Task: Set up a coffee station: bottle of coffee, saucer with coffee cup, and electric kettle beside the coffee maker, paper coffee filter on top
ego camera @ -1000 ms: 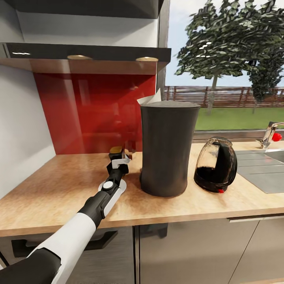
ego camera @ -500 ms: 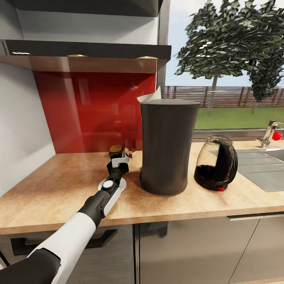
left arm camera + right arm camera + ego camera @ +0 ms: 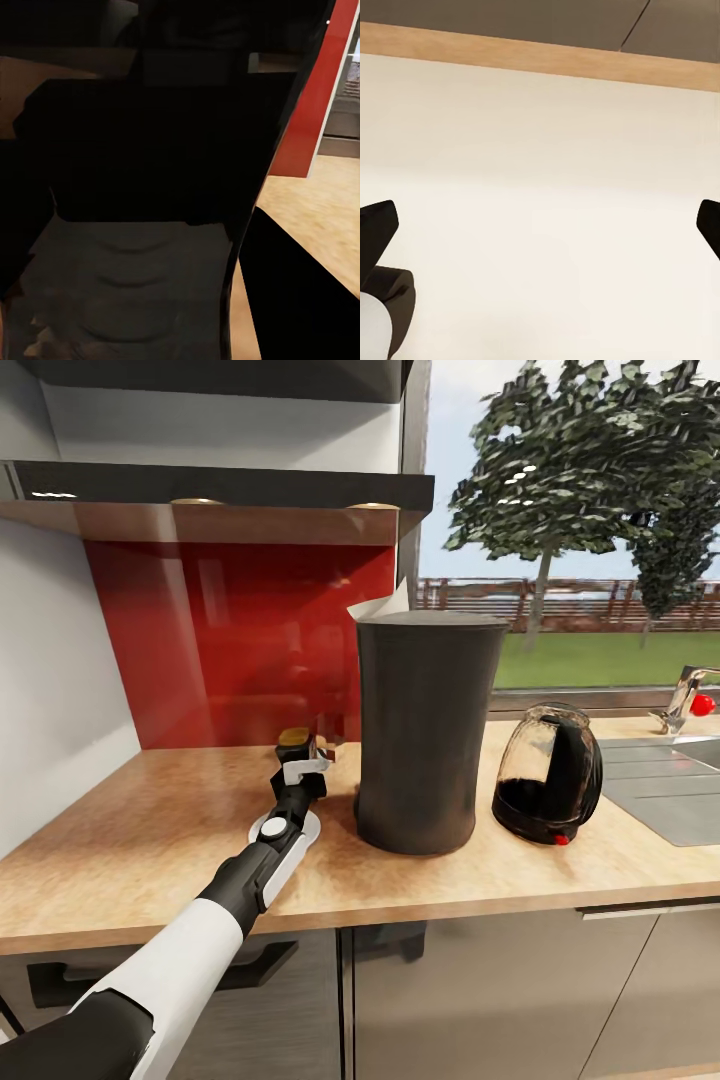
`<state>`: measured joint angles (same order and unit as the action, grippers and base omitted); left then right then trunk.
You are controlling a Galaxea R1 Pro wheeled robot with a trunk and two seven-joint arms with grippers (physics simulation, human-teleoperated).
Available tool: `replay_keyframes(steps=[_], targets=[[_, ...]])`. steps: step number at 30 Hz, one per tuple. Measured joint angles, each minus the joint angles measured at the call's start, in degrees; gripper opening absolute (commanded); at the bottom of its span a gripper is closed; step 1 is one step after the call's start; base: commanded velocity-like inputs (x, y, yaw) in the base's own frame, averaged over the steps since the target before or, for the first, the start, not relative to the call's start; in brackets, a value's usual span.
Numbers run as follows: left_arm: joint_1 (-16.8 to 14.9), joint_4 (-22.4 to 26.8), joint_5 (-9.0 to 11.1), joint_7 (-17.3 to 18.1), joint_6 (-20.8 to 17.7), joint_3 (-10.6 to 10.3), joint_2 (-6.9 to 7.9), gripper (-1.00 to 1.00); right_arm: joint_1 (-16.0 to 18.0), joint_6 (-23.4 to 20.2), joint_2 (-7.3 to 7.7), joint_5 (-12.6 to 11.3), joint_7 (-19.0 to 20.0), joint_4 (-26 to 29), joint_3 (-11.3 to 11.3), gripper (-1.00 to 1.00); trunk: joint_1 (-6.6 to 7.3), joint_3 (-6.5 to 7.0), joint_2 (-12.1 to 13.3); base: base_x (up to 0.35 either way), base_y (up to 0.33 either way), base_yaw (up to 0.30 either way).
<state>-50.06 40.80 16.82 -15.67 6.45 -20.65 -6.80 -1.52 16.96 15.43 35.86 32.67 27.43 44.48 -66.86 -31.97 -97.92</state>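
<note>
From the head camera, the kitchen countertop (image 3: 150,830) is a light tan, cork-speckled board with a thin edge over dark grey drawer fronts. The coffee maker (image 3: 425,735) stands near its front, a tall matte dark-grey cylinder, waisted and flaring toward the base. The white pointed edge of the paper coffee filter (image 3: 385,605) rises from the far rim of its flat top. Near it, toward the sink, sits the electric kettle (image 3: 548,776), rounded clear glass with a black base, black handle and a small red switch. On the coffee maker's other side the left arm reaches out over the saucer (image 3: 300,826), a flat white disc lying just beside the maker's base. The left gripper (image 3: 303,762) is at the bottle of coffee (image 3: 295,740), whose tan cap shows just past the fingers; I cannot tell whether the jaws grip it. Overhead runs the kitchen shelf (image 3: 220,490), glossy black with a tan underside, above a glossy red backsplash (image 3: 230,650).

The left wrist camera gives a dark, close surface with a strip of the red backsplash and tan worktop.

The right wrist camera shows the right gripper (image 3: 544,225) spread wide, black fingertips (image 3: 375,229) far apart over a pale plain surface.
</note>
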Motion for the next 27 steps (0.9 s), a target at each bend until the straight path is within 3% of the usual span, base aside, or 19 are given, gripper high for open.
replay_keyframes(steps=[15,16,27], targets=[[0.0,0.0,0.0,0.0,-0.1,0.0,0.0,-1.0,0.0,0.0,0.0,0.0,0.0,0.0,0.0,1.0,0.0,0.0,0.0,0.0,0.0,0.0],[0.0,0.1,0.0,0.0,-0.1,0.0,0.01,1.0,0.0,0.0,0.0,0.0,0.0,0.0,0.0,1.0,0.0,0.0,0.0,0.0,0.0,0.0],[0.0,-1.5,0.4,0.2,-0.1,0.0,-0.01,1.0,0.0,0.0,0.01,0.0,0.0,0.0,0.0,1.0,-0.01,-0.01,0.0,0.0,0.0,0.0]])
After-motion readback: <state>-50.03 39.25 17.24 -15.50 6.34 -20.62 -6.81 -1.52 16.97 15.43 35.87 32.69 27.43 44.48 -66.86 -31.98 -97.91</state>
